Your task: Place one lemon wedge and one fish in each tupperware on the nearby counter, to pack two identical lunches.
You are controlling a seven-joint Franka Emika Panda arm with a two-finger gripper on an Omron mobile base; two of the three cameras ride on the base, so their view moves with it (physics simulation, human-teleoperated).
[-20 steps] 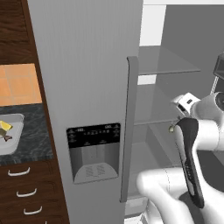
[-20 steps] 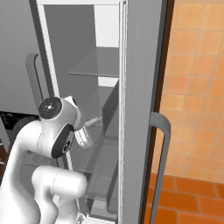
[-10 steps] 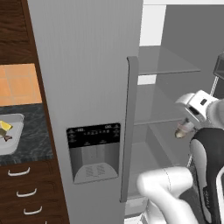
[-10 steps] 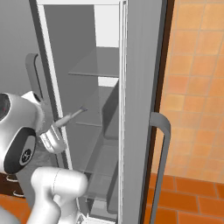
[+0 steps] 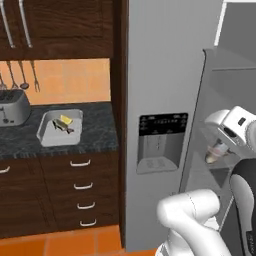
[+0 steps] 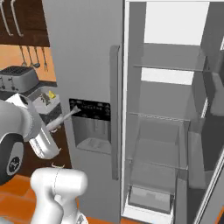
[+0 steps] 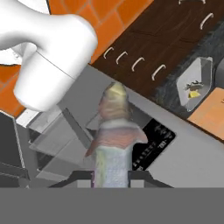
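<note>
One tupperware (image 5: 59,127) on counter (image 5: 95,135) already packed with lemon wedge (image 5: 65,120) and fish (image 5: 61,126); second fish (image 7: 113,140) clamped in gripper (image 7: 111,175), delivery pending.

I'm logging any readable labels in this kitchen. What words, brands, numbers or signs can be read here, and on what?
No text reads legibly.
Fridge dispenser panel: rows of pale marks, too small and blurred to read.
Robot arm joint: a round white emblem, not readable as words.
</note>
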